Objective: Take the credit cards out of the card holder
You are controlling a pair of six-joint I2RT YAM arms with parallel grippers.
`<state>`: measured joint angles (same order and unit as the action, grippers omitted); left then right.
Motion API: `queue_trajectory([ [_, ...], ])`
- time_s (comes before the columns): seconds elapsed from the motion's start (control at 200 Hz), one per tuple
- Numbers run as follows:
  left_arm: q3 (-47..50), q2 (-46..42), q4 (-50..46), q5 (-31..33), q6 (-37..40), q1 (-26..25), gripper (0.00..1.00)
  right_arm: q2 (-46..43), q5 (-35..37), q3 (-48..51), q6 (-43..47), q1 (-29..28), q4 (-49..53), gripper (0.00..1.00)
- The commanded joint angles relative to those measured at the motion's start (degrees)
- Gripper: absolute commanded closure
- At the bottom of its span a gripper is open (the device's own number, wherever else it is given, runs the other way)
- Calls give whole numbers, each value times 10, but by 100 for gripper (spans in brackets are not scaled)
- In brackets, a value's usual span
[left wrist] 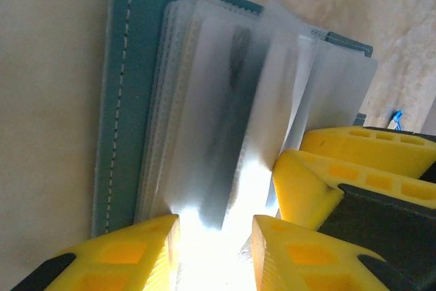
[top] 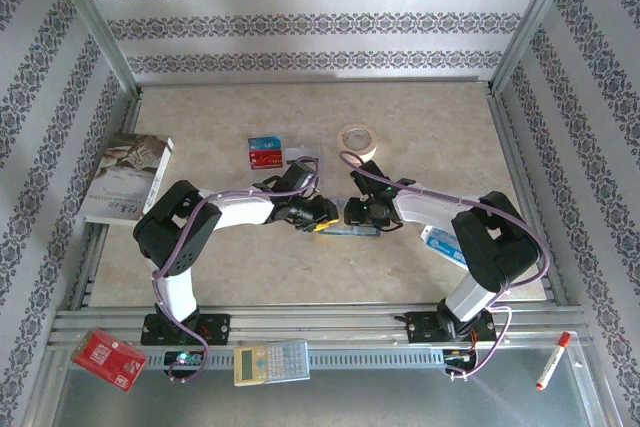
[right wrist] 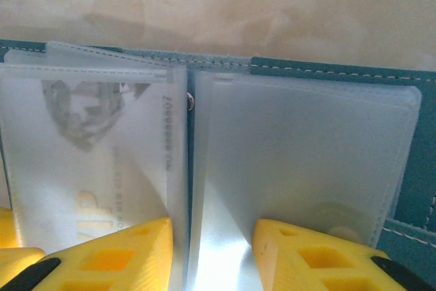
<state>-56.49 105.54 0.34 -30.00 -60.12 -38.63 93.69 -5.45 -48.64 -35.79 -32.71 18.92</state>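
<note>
1. Yellow-fingered left gripper [left wrist: 214, 230] straddles the card holder's [left wrist: 126, 100] fanned clear sleeves [left wrist: 225, 120] at the centre of the table [top: 250, 267]; whether it pinches them is unclear.
2. Jaws apart, the right gripper [right wrist: 212, 233] apparently steadies the open pages; one credit card [right wrist: 88, 155] sits sleeved.

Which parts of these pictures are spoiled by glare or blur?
Left wrist view: white glare burns out the clear sleeves near the bottom edge, while the card holder beside them stays clear. Right wrist view: a card shows dimly through one of them, its print blurred, with more glare at the bottom edge. Top external view: even light, no harsh shadows.
</note>
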Motion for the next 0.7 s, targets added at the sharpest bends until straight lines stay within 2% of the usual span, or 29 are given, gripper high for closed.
queue_trajectory([
  [0.0,-15,16,-27,-5,-14,-4,66,21,4,31,-7,7,26,58],
  [0.06,-19,21,-25,-13,-14,-4,67,22,1,32,-7,8,23,58],
  [0.24,-21,31,18,-49,-24,-4,79,17,-15,34,-11,13,14,58],
  [0.39,-34,19,-33,-25,9,-3,82,-5,-21,29,-10,16,16,58],
  [0.505,-34,8,-47,-13,24,-3,90,-20,-27,25,-8,19,20,58],
  [0.619,-38,-5,-65,-2,42,3,100,-59,-37,22,-7,25,18,54],
  [0.694,-40,-18,-84,7,58,6,100,-96,-43,19,-3,27,14,50],
])
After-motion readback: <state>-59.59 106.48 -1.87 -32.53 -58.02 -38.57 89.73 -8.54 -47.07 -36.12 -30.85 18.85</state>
